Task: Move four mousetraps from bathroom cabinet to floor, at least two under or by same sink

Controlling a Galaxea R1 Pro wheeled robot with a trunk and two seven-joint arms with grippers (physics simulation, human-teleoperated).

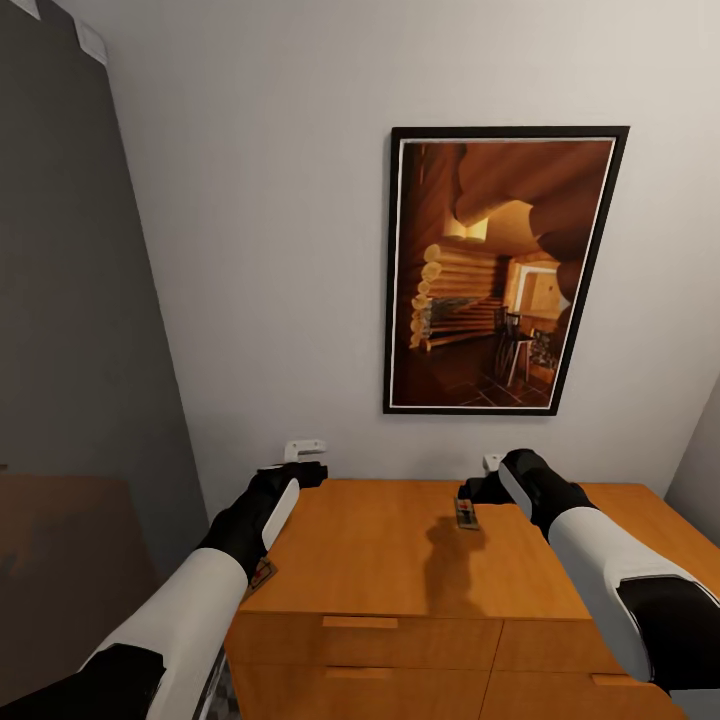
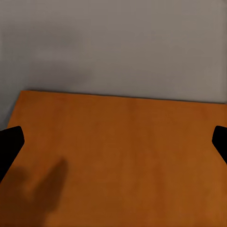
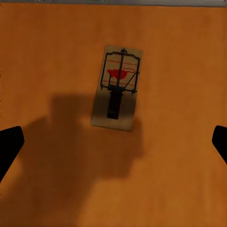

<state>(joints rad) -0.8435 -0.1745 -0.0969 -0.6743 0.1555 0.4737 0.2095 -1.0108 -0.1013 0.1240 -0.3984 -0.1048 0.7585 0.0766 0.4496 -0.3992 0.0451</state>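
Right pincer [image 1: 478, 478] hangs wide open above a mousetrap [image 3: 116, 87] lying flat on the cabinet [image 1: 390, 560] surface, lined up for a top-down pick. Left pincer [image 1: 305, 455] spreads wide too, over bare wood near the wall. A second mousetrap [image 1: 263, 573] sits at the surface's left edge

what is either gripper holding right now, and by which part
Nothing is held. The right gripper hovers open above a mousetrap lying flat on the cabinet top; the left gripper is open over bare wood.
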